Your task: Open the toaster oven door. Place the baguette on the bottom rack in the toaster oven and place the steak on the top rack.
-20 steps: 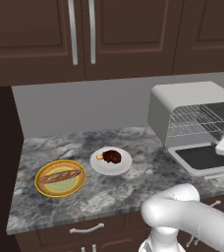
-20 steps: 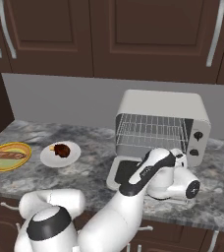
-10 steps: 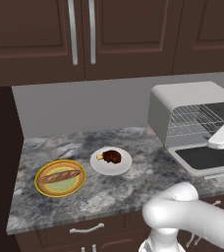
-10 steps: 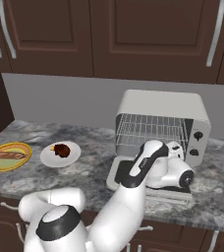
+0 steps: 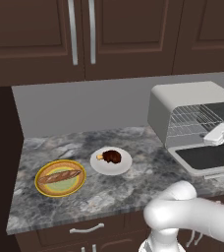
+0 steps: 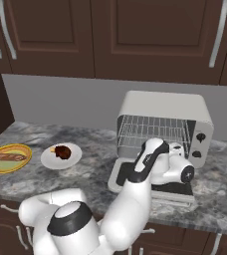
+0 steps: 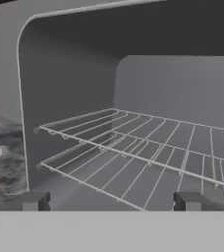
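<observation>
Grey stone counter (image 5: 133, 184) under dark cabinets (image 5: 114, 34). Oven (image 6: 165, 122) at its right end, door (image 6: 158, 187) dropped flat on the counter, both racks bare: top rack (image 7: 148, 130) above bottom rack (image 7: 124, 170). Gripper (image 7: 111, 201) just before the oven mouth, above the door, fingers (image 7: 33, 201) wide apart and holding nothing. Baguette (image 5: 59, 176) on yellow plate (image 5: 44, 187) at far left. Steak (image 5: 112, 156) on white plate (image 5: 99, 166), just beside it.
</observation>
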Robot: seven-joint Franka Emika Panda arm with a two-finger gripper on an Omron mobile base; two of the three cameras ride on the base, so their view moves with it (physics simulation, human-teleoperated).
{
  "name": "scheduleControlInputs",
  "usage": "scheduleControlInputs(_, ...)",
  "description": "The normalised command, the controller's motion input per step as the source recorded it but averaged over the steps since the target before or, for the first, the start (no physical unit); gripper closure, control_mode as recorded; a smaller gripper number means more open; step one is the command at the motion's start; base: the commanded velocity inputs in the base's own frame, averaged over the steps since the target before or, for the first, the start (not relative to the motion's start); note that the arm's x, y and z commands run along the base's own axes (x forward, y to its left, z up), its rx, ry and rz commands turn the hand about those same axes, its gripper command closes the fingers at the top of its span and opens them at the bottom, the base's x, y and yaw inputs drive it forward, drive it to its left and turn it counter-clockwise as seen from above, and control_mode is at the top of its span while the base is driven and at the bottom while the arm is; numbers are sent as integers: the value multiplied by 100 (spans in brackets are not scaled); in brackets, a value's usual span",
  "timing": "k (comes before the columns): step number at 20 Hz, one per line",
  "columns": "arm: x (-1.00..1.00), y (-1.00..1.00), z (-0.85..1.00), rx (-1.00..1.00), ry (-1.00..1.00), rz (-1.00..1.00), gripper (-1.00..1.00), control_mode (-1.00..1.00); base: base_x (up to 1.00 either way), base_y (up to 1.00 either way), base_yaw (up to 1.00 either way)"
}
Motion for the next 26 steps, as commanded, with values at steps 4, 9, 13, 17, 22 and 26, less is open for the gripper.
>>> scheduleControlInputs(4, 25, 0, -3, 9, 11, 0, -100, -100, 0, 0, 0)
scheduleControlInputs(9, 18, -1, -8, 10, 6, 0, -100, -100, 0, 0, 0)
scheduleControlInputs(13, 19, 0, -15, 11, 3, 0, -100, -100, 0, 0, 0)
scheduleControlInputs(17, 29, -3, -5, 6, 0, 0, -100, -100, 0, 0, 0)
scheduleControlInputs(22, 24, 0, -14, 4, 3, 0, -100, -100, 0, 0, 0)
scheduleControlInputs(26, 18, 0, -23, 0, 9, 0, -100, -100, 0, 0, 0)
